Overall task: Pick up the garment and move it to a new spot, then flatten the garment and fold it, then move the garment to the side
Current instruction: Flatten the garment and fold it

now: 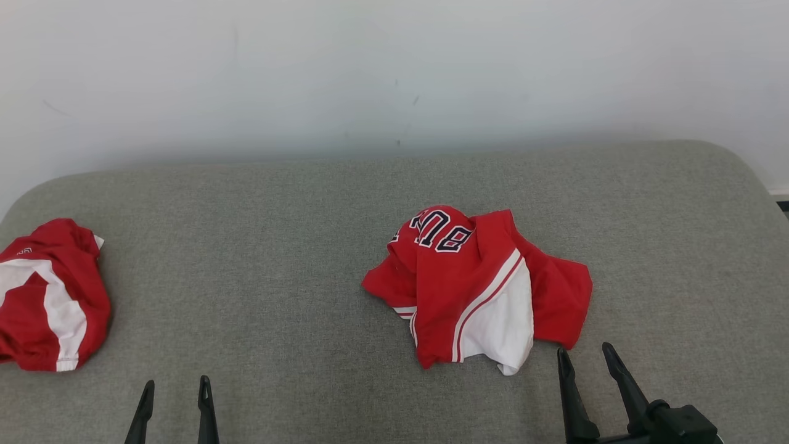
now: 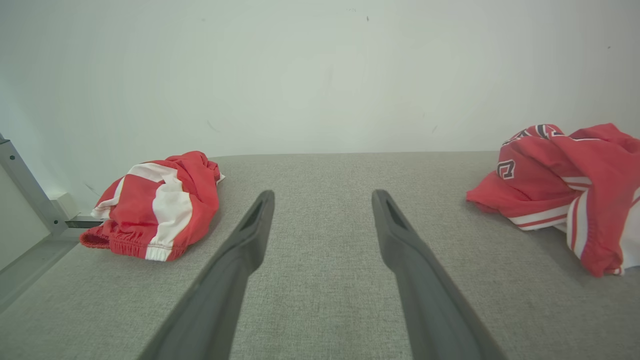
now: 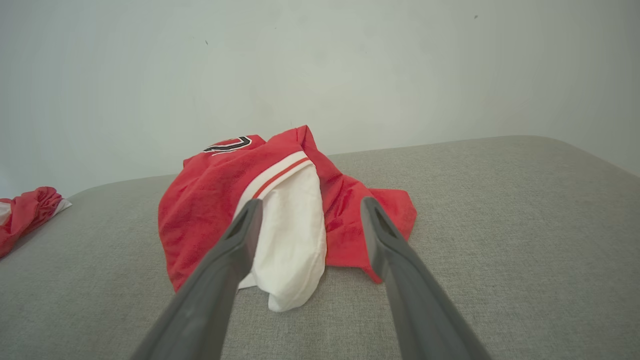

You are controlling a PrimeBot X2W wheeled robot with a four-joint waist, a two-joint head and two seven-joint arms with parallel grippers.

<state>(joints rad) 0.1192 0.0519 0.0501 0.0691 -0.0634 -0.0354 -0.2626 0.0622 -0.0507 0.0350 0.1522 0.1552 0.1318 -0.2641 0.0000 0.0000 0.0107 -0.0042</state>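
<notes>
The garment [image 1: 444, 296] is a red jersey with white panels, red-and-white stripes and dark, white-edged letters. It lies crumpled in a loose heap right of the middle of the grey pad [image 1: 277, 246]. The letters are on its far side, and a white panel points toward the near edge.

The red garment [image 1: 474, 290] in the middle carries large dark letters [image 1: 441, 231] edged in white on its crumpled upper fold. In the head view they lie turned and creased, and most likely read "BU". A sliver of a further character at their left edge cannot be made out. In the left wrist view one rounded character stands on the garment's left side. The right wrist view catches a fragment of the same print at the top, too foreshortened to read. The second red garment [image 1: 49, 296] at the far left bears a small mark [image 1: 24, 251] — too small to read.
</notes>
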